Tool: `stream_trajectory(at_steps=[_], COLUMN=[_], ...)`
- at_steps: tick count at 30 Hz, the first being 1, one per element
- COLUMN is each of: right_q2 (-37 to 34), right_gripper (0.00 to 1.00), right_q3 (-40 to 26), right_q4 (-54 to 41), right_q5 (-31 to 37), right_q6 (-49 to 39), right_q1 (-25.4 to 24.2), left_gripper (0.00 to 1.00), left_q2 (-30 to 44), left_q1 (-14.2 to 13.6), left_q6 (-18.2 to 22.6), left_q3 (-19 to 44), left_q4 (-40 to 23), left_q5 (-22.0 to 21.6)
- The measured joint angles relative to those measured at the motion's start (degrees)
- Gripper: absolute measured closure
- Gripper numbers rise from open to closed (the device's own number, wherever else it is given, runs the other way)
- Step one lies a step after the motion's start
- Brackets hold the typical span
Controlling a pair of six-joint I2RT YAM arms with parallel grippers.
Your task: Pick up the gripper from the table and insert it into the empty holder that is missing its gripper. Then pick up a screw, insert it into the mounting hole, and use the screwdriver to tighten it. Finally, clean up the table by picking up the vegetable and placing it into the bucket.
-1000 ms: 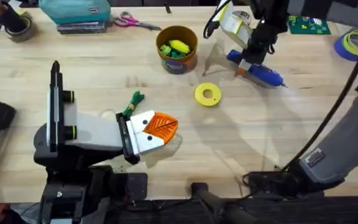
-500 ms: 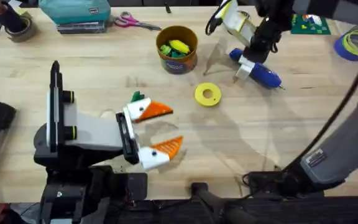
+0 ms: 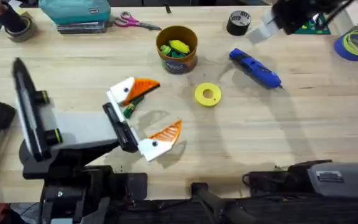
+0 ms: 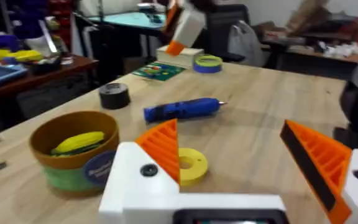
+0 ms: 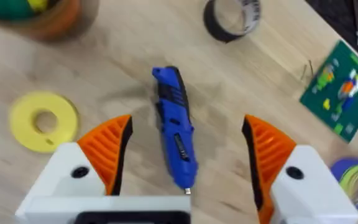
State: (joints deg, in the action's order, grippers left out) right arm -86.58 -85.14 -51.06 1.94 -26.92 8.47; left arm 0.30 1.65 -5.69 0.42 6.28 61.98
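My left gripper (image 3: 168, 104) stands open low over the table, both white fingers carrying orange ribbed pads. The small dark green vegetable (image 3: 129, 111) lies on the table between those fingers, close to the palm. The brown-orange bucket (image 3: 177, 48) (image 4: 73, 146) stands beyond, with yellow and green toy pieces inside. Free on the table to the right lies the blue screwdriver (image 3: 255, 67) (image 4: 182, 109) (image 5: 176, 134). My right gripper (image 3: 269, 25) (image 5: 187, 124) hangs open high above it, both pads on. A loose gripper piece, an empty holder and a screw are out of view.
A flat yellow disc (image 3: 207, 94) lies between the bucket and the screwdriver. A black tape roll (image 3: 238, 22), a green circuit board (image 3: 309, 25) and a blue tape roll (image 3: 356, 43) sit at the back right. Scissors (image 3: 135, 22) and a teal box (image 3: 73, 12) lie at the back left.
My left gripper went from shut to wide open, shifting left and farther back, so the vegetable now lies between its fingers. My right gripper let go of the screwdriver and rose toward the back right.
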Motion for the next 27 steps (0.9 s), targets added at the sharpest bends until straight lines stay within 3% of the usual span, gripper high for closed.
stream_trajectory(at_steps=[6,13,19,23,27], right_q2=[8.9,21.4,30.4,36.6,40.2], right_gripper=[0.005,0.005,0.004,0.004,0.004], right_q3=[0.0,0.0,1.0,7.7,15.0], right_q4=[-0.5,-1.8,-4.5,-4.3,-4.9], right_q5=[-1.8,-6.3,-7.9,-8.3,-8.6], right_q6=[14.5,21.4,23.8,24.2,25.4], right_q1=[0.0,0.0,0.0,0.0,0.0], left_gripper=[0.017,0.017,0.016,0.016,0.015], left_q2=[1.6,15.9,33.4,44.0,52.1], left_q1=[0.0,0.6,2.7,3.4,3.4], left_q6=[-1.9,1.1,8.8,14.9,18.9], left_q3=[2.8,19.4,38.1,50.2,59.2], left_q4=[-4.9,-16.7,-38.8,-55.4,-66.3], left_q5=[-6.8,-9.8,-13.0,-19.0,-27.7])
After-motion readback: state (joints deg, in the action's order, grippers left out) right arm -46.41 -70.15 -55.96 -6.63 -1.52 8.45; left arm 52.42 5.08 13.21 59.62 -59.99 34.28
